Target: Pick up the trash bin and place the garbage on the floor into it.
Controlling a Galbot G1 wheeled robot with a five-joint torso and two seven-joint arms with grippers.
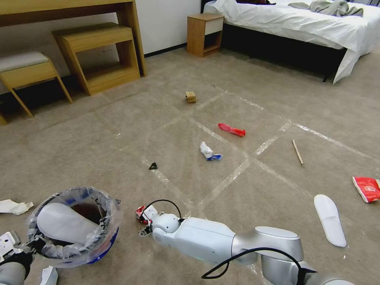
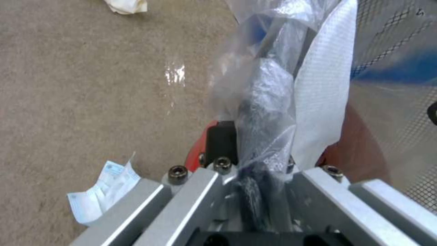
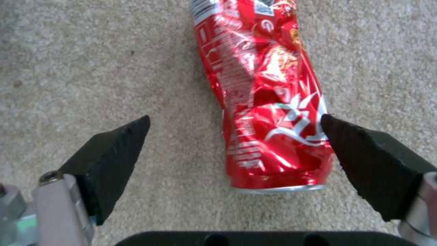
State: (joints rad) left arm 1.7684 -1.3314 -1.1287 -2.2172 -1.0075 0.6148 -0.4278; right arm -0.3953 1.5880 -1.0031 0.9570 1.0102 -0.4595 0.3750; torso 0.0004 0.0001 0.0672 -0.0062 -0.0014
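On the near floor [image 1: 166, 130], the right gripper [image 3: 234, 128] is hovering wide open around the crushed red can [image 3: 268, 99]; at near left, the left gripper [image 2: 259, 177] is clamping the trash bin [image 1: 73, 227] rim, a white slipper [image 1: 63, 225] inside.

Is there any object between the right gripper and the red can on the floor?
Nothing visible. The right gripper is open around the crushed red can, which lies on bare carpet between its fingers, off-centre toward one fingertip.
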